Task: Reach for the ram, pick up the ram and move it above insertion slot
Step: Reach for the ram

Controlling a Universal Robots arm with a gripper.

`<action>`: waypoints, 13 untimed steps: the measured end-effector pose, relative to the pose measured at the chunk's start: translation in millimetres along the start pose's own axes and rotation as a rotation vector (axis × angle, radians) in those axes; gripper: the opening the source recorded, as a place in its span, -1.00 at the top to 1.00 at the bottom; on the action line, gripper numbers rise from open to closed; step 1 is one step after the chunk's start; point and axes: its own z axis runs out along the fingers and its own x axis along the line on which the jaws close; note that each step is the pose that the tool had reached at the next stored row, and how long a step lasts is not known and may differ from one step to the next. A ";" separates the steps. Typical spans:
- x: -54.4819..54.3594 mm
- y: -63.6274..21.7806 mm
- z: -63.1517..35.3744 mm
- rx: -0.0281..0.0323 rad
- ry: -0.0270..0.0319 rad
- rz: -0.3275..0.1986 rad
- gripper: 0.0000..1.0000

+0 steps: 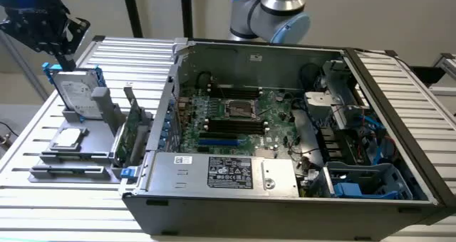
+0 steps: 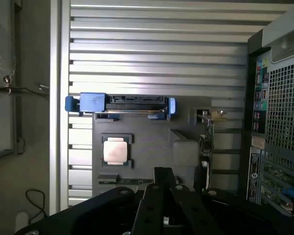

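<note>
In the exterior view, the gripper was seen pressed together above the hard drive, at the exterior view's left. The ram was laid in the grey holder on the counter, well apart from the gripper. The insertion slot was left uncovered inside the open computer case. The white label could not be read.

In the wrist view, the ram was shown near the closed gripper, with bare counter beyond.
</note>
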 end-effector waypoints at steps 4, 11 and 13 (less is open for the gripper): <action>-0.1 0.0 0.0 -0.0001 0.0000 0.000 0.79; 0.0 0.0 0.0 -0.0002 0.0000 0.000 0.79; 0.1 -0.6 -0.1 -0.0002 0.0001 0.000 0.79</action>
